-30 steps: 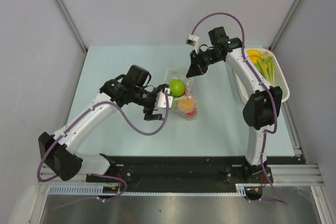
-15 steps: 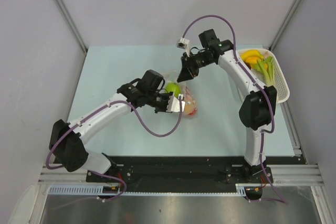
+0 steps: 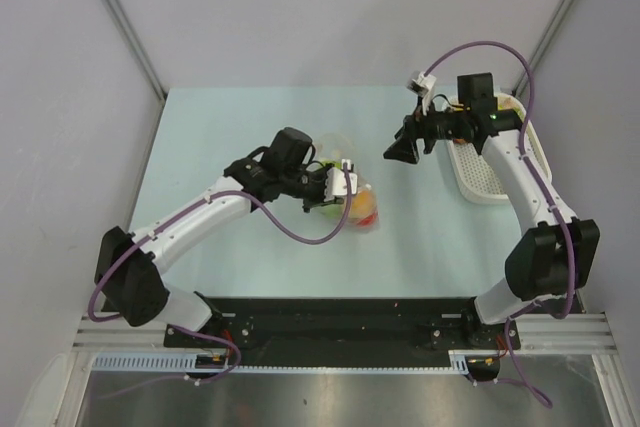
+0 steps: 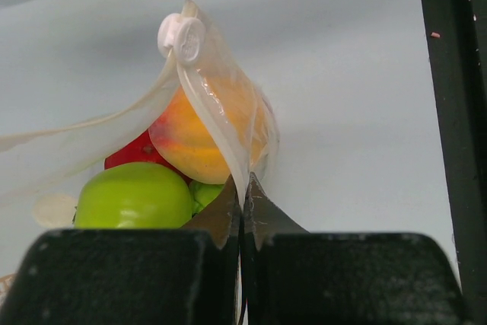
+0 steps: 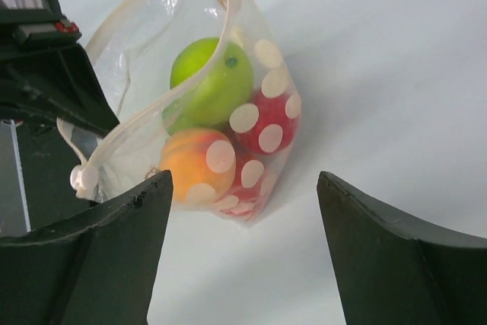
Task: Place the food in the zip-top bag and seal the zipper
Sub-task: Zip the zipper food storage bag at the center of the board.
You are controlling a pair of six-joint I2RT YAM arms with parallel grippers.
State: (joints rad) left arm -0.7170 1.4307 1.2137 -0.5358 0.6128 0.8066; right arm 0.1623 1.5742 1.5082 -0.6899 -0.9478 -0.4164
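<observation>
The zip-top bag (image 3: 362, 209), clear with white dots, lies mid-table with the food inside. In the right wrist view a green fruit (image 5: 213, 81), a red one (image 5: 266, 123) and an orange one (image 5: 194, 165) show through it. My left gripper (image 3: 338, 185) is shut on the zipper (image 4: 221, 131) just below its white end tab (image 4: 181, 38), with green (image 4: 135, 195) and orange (image 4: 199, 141) fruit behind the strip. Further along, the zipper (image 5: 156, 108) curves apart and the mouth gapes. My right gripper (image 3: 393, 152) hangs open, off to the bag's right, nothing between its fingers.
A white perforated basket (image 3: 480, 179) stands at the right side of the table, partly under my right arm. Grey walls close in the table at the back and both sides. The black base rail runs along the near edge.
My left gripper moved in and shut on the bag's zipper edge. My right gripper let go of the bag, opened, and drew back to the right.
</observation>
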